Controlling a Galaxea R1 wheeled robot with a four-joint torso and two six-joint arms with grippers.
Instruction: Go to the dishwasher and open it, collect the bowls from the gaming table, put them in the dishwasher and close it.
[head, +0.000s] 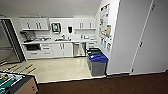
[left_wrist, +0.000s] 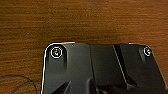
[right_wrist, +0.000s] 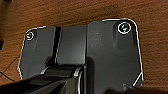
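— Where did the kitchenette (head: 57, 47) sit, seen from the robot's head?

— Straight ahead, across a pale floor (head: 60, 68). The robot itself stood on dark brown carpet (head: 105, 86), short of the edge where the pale floor began, so it judged as an approach with nothing handled yet.

— And the dishwasher?

— The dishwasher (head: 79, 49) was built in under the counter (head: 58, 41) towards its right end, its steel door shut flush between the white cabinets (head: 62, 50). That put it at counter height, beside the sink, which suits loading.

— Anything in the way?

— A blue-lidded bin (head: 98, 64) stood against the white wall (head: 125, 37) on the right, with a green-lidded bin (head: 93, 52) just behind it, both near the dishwasher. They might crowd a door swinging down. A foosball table (head: 13, 83) filled the near left corner.

— The bowls?

— None could be made out.

— And the grippers' fingers?

— That couldn't be told. Both wrist views looked down past the robot's own dark plate onto brown carpet, as arms carried low for driving would.
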